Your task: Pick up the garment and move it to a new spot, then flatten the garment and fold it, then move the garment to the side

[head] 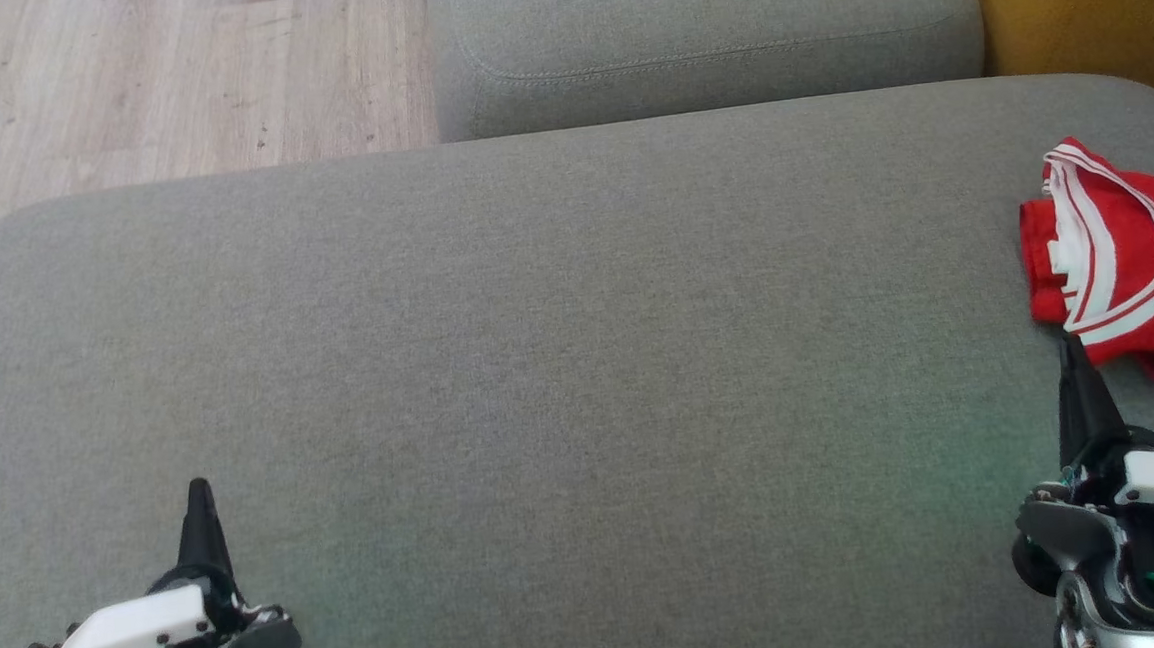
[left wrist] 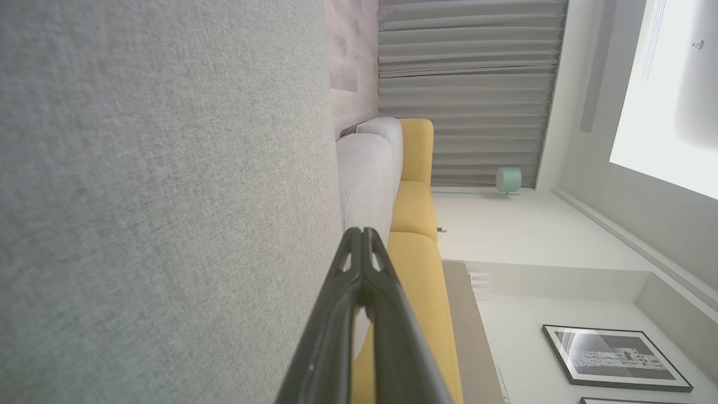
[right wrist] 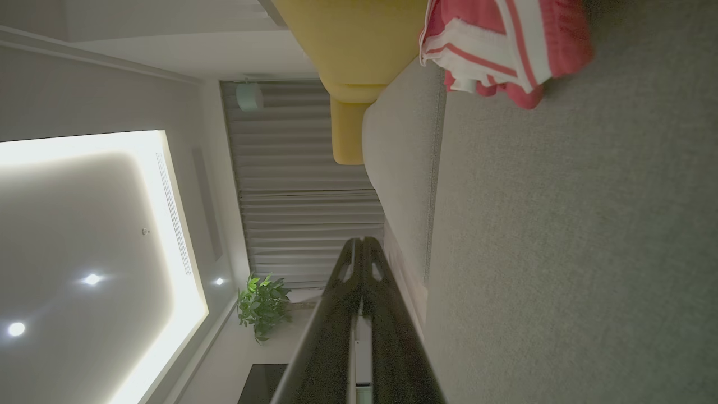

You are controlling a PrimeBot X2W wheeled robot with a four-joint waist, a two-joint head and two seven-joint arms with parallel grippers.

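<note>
The garment [head: 1134,260] lies folded up at the far right of the grey cushion [head: 540,366], red with red-and-white striped trim, cut off by the head view's right edge. No number print or label shows. In the right wrist view the garment [right wrist: 505,39] sits ahead at the top. My right gripper [head: 1069,344] is shut and empty, its tip just short of the cloth's near edge. The right gripper [right wrist: 362,241] fingers are pressed together. My left gripper [head: 198,487] rests shut and empty at the lower left, far from the cloth. In its own view the left gripper [left wrist: 363,231] holds nothing.
A second grey cushion [head: 700,46] butts against the far edge. Wooden floor [head: 121,81] lies beyond at the upper left. A yellow sofa [head: 1098,2] stands at the upper right. The wide cushion top between my grippers is bare fabric.
</note>
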